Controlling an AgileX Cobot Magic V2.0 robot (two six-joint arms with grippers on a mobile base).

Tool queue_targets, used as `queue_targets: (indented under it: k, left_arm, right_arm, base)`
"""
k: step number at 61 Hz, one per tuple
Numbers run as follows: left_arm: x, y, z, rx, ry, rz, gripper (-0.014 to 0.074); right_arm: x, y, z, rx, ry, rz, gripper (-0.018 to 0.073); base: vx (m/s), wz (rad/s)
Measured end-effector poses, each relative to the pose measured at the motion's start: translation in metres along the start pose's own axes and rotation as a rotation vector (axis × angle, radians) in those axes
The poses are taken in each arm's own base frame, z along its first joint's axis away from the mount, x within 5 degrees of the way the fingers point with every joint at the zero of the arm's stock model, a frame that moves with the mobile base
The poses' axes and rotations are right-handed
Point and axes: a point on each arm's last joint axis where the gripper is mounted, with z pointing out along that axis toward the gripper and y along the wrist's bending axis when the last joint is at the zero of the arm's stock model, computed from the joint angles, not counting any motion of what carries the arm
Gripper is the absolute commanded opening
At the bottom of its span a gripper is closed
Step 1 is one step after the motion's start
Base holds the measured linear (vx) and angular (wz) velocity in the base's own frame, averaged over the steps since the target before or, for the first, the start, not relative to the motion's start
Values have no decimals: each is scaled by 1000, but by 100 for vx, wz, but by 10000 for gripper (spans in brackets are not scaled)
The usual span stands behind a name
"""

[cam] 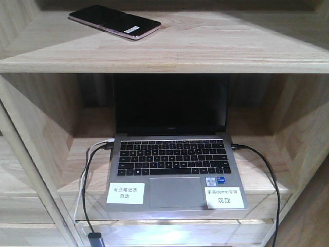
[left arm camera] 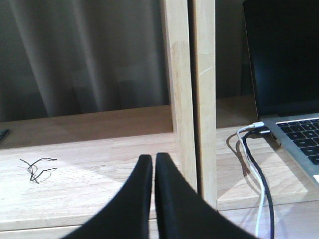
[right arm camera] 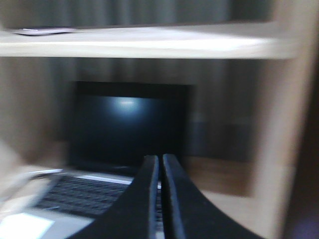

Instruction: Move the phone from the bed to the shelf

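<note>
The phone (cam: 115, 22) — a thin glossy black slab with a pinkish rim and white sticker — lies flat on the shelf's (cam: 169, 54) grained upper board. Below stands an open grey laptop (cam: 175, 170). The left gripper (left arm camera: 153, 164) and right gripper (right arm camera: 160, 164) — smooth black tapered fingers — are pressed together, empty.

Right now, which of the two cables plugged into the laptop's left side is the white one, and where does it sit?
On the laptop, the white cable lies on the side away from the keyboard; the black cable runs beside it, on the side toward the keyboard.
</note>
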Motion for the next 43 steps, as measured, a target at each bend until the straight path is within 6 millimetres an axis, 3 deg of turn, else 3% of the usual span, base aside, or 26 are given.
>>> queue_targets:
  k: [9, 37, 43]
  left_arm:
    - [0, 0, 0, 0, 0, 0, 1]
    - [0, 0, 0, 0, 0, 0, 1]
    - [0, 0, 0, 0, 0, 0, 1]
  right_arm:
    - [11, -3, 3, 96, -6, -23, -5]
    - [105, -10, 23, 171, 14, 32, -5]
    - [108, -11, 25, 177, -27, 28, -5]
  base:
    - [0, 0]
    - [0, 0]
    - [0, 0]
